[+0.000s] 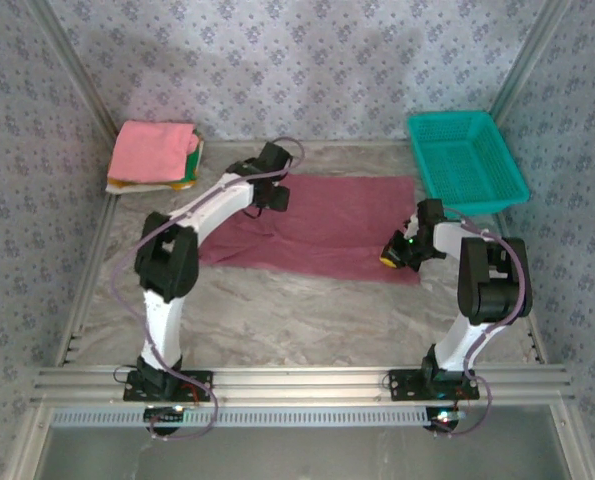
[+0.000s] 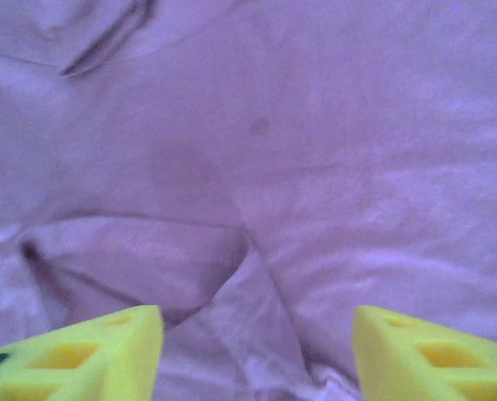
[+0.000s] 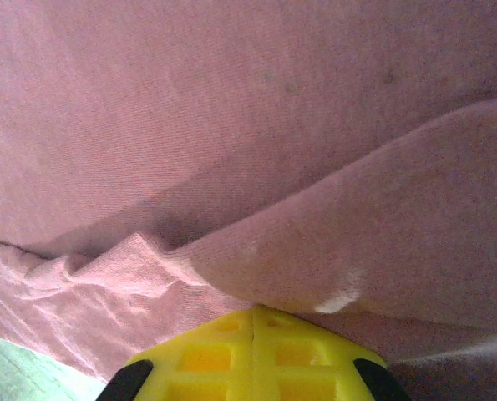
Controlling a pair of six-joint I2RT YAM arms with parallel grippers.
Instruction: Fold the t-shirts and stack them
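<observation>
A maroon t-shirt (image 1: 322, 225) lies spread flat across the middle of the table. My left gripper (image 1: 273, 196) hovers over its left part, near the far edge. In the left wrist view that gripper (image 2: 256, 359) is open, its yellow fingers (image 2: 106, 355) wide apart above wrinkled maroon cloth (image 2: 315, 167). My right gripper (image 1: 393, 250) sits at the shirt's near right corner. In the right wrist view it (image 3: 255, 313) is shut, with a raised fold of the maroon shirt (image 3: 357, 242) pinched at its tips. A folded stack (image 1: 155, 155), pink on top of yellow-green and white, rests at the back left.
A teal mesh basket (image 1: 467, 160) stands at the back right, just beyond the right arm. Patterned walls enclose the table on three sides. Bare marbled table top (image 1: 307, 320) stretches between the shirt and the arm bases.
</observation>
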